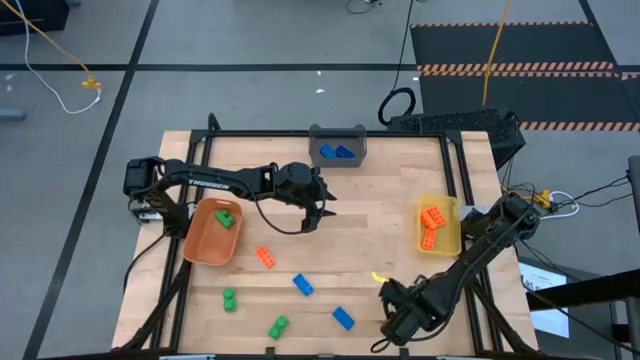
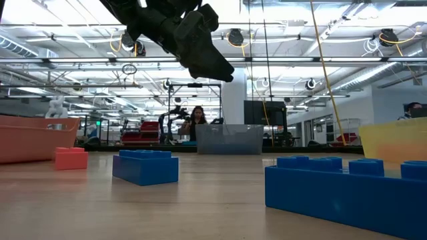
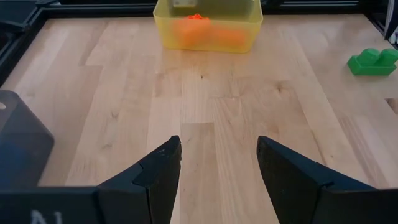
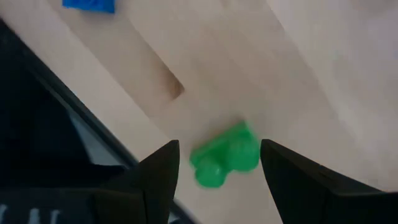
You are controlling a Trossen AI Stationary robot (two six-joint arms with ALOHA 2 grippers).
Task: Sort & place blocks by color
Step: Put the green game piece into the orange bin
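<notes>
Small studded blocks lie flat on the wooden table: an orange block (image 1: 265, 257), two blue blocks (image 1: 302, 285) (image 1: 343, 318) and two green blocks (image 1: 229, 299) (image 1: 278, 326). My left gripper (image 1: 318, 207) (image 3: 219, 142) is open and hovers over the table's middle, facing the yellow bin (image 3: 208, 25). My right gripper (image 1: 388, 298) (image 4: 219, 146) is open, close above the table near its near edge. A third green block (image 4: 227, 158) (image 3: 372, 61) lies on the wood and shows between the right fingers, apart from them. In the high view the right arm hides it.
An orange bin (image 1: 195, 245) at the left holds a green block (image 1: 225, 217). A grey bin (image 1: 338, 133) at the far edge holds blue blocks. The yellow bin (image 1: 452, 240) at the right holds orange blocks. The table's near edge is close beside my right gripper. A person sits in the room beyond.
</notes>
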